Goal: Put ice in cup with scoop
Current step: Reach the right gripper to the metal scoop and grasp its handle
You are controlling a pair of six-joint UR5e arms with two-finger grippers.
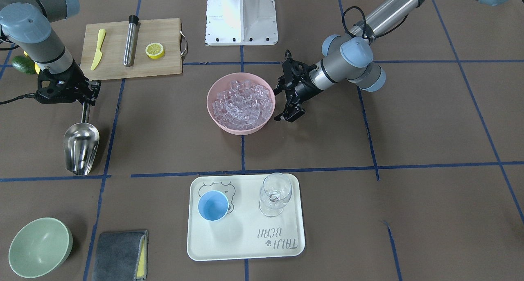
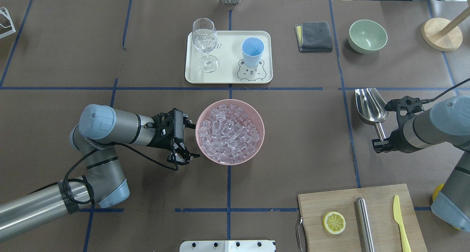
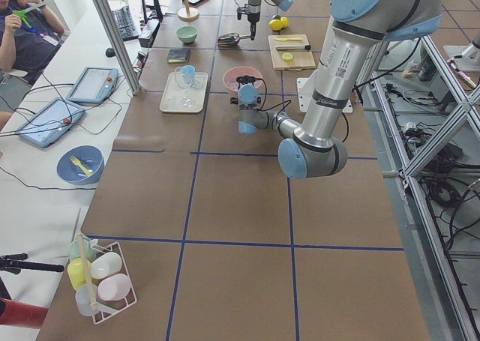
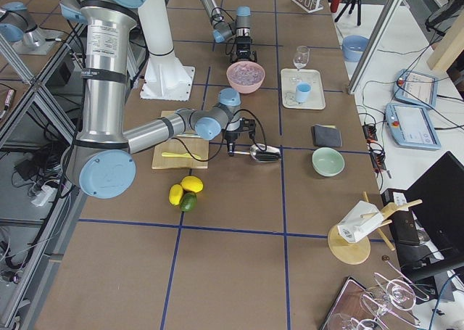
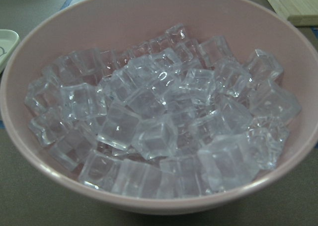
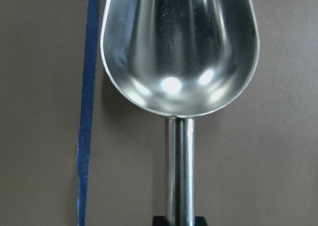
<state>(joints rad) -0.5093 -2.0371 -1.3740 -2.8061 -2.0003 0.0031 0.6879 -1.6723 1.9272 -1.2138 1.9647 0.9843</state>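
In the front-facing view, the shiny stainless-steel scoop is seen low at the table, its rod handle pointed back at the robot. The handle's end appears clamped by the right gripper. The small clear ice cubes are heaped in a pink round plastic bowl, well apart from the scoop. The left gripper is nearer, just beside that bowl, jaws apart. The light-blue round plastic cup stands on a cream tray, where "BEAR" can be read. In the right wrist view, the trough is shown empty.

Brown table carries pink bowl, tray, cutting board, green bowl, grey cloth.
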